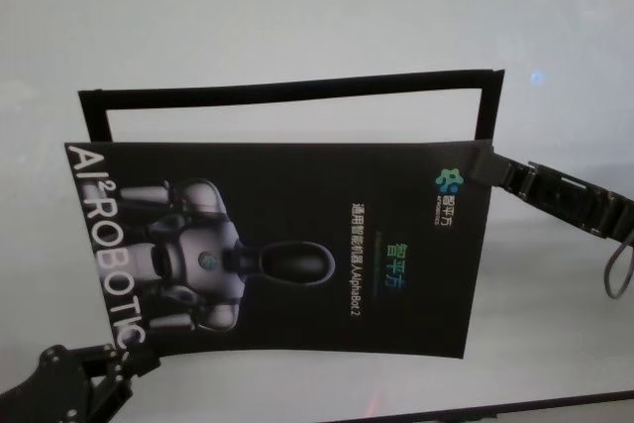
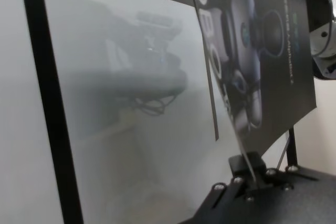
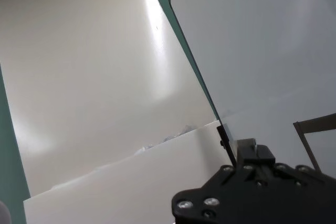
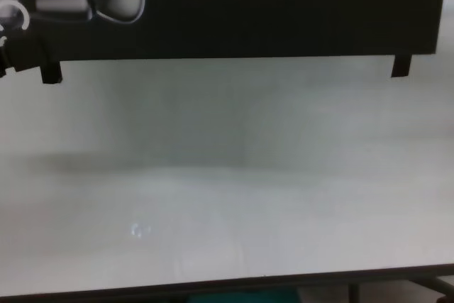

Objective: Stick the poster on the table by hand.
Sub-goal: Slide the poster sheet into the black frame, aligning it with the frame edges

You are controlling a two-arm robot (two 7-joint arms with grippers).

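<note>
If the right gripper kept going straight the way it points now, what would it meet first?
Probably only the poster it already pinches at the corner: the right gripper points leftward along the sheet. Beyond that, the black frame outline on the table lies lower; depth is unclear.

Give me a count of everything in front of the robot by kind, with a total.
Poster: 1
Black strip frame on the table: 1
Grippers: 2, left gripper and right gripper, each gripping a poster corner
Table: 1
Total: 5
</note>
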